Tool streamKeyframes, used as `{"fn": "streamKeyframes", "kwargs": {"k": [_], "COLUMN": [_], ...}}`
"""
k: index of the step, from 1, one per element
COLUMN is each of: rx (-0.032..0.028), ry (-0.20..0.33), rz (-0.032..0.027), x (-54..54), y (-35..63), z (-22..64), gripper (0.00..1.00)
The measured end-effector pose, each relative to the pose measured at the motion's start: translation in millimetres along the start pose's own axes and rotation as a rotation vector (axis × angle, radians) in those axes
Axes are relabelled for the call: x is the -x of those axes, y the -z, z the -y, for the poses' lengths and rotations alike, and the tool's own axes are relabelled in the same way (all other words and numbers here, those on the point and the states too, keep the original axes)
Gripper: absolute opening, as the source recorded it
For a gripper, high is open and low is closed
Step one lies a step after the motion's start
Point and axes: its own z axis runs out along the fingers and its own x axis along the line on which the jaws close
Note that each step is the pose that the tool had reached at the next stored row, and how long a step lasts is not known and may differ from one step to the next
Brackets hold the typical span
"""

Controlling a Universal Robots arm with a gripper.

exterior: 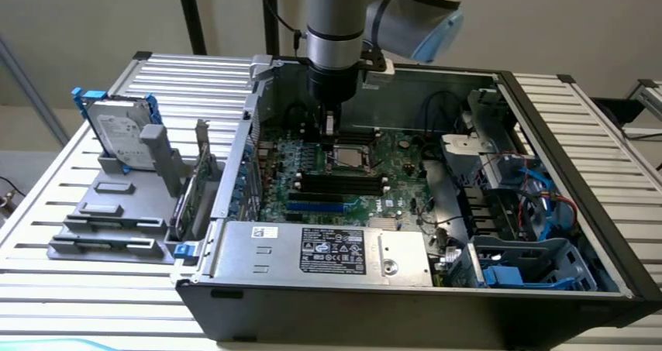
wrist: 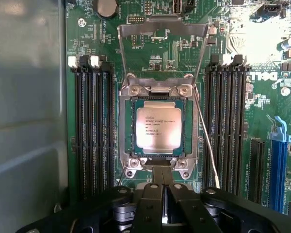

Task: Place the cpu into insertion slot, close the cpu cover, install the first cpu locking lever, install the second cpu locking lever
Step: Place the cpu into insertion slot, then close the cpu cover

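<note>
The cpu (wrist: 158,128) lies silvery face up in the insertion slot (wrist: 128,127) on the green motherboard (wrist: 266,97). The cpu cover (wrist: 162,30), a silvery frame plate, stands swung open off the socket. A thin wire locking lever (wrist: 207,145) runs unlatched along one side of the socket. My gripper (wrist: 162,174) is shut, its black fingers pressed together with nothing between them, the tips at the socket's edge opposite the cover. In the exterior view the gripper (exterior: 329,128) hangs inside the open computer case just above the cpu (exterior: 349,160).
Long black memory slots (wrist: 93,126) flank the socket on both sides. A grey labelled power supply box (exterior: 321,250) sits at the case's front. Cables and a blue drive cage (exterior: 528,266) fill the exterior view's right. A hard drive (exterior: 119,130) stands on a grey rack outside.
</note>
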Motion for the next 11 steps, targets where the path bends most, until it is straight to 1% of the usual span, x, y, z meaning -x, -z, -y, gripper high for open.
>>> {"fn": "streamKeyframes", "kwargs": {"k": [11], "rx": [0.0], "ry": [0.0], "rz": [0.0], "x": [0.0], "y": [0.0], "z": [0.0], "gripper": [0.11]}}
